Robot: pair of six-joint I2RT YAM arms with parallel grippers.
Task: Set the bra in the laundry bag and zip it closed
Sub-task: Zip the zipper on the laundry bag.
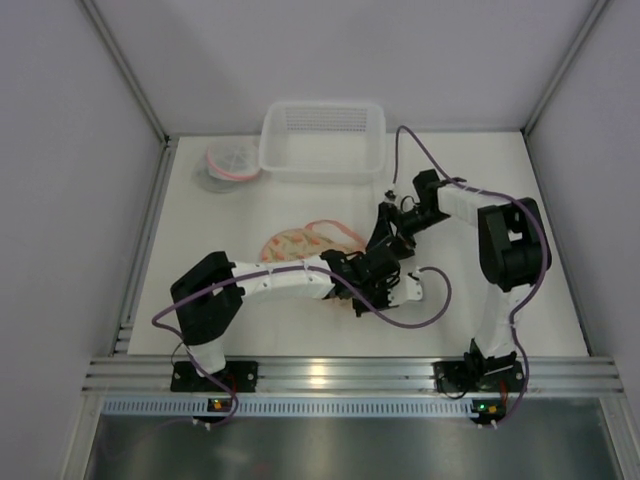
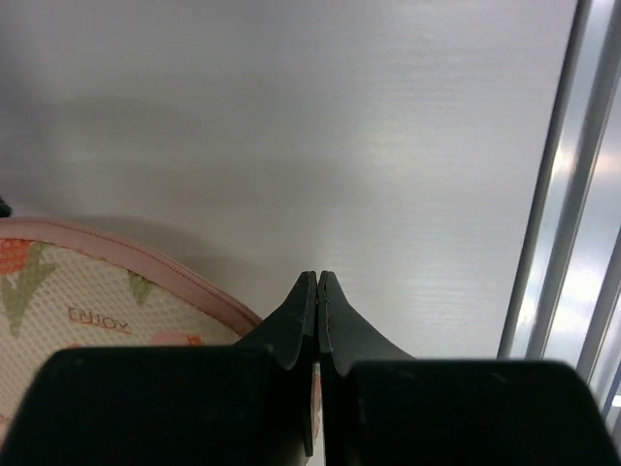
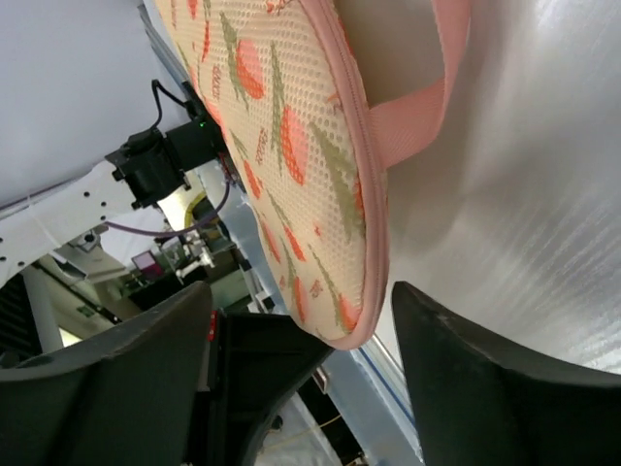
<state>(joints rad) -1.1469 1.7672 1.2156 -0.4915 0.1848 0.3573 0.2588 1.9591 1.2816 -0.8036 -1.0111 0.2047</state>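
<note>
The laundry bag is a round cream mesh pouch with a red and green print, a pink zip rim and a pink strap. It lies mid-table, partly under both arms. My right gripper is open, one finger on each side of the bag's rim, not touching it. My left gripper is shut just beside the bag's near rim. A pink sliver shows between its finger bases, and I cannot tell whether any fabric is pinched. In the top view the two grippers sit close together. The bra is out of view.
A white perforated basket stands at the back. To its left is a small clear, pink-rimmed item. Purple cables loop over the table by the right arm. The aluminium rail runs along the near edge.
</note>
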